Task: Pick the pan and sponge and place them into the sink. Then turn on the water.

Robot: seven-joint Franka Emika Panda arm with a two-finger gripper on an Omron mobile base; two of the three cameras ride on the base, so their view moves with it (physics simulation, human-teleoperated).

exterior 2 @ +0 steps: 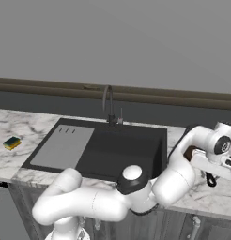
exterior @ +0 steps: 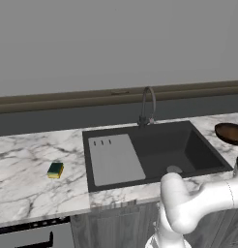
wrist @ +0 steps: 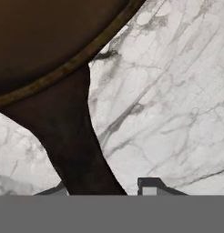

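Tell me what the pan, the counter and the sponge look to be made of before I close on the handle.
Pan: dark brown, matte, likely coated metal or cast iron; its rim shows a worn brassy edge. Counter: white stone with grey veins, marble-like and polished. Sponge: foam-like yellow block under a green scouring layer, though too small to show texture.

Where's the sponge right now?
The sponge lies on the marble counter left of the sink, beside the drainboard end, far from the pan on the right side.
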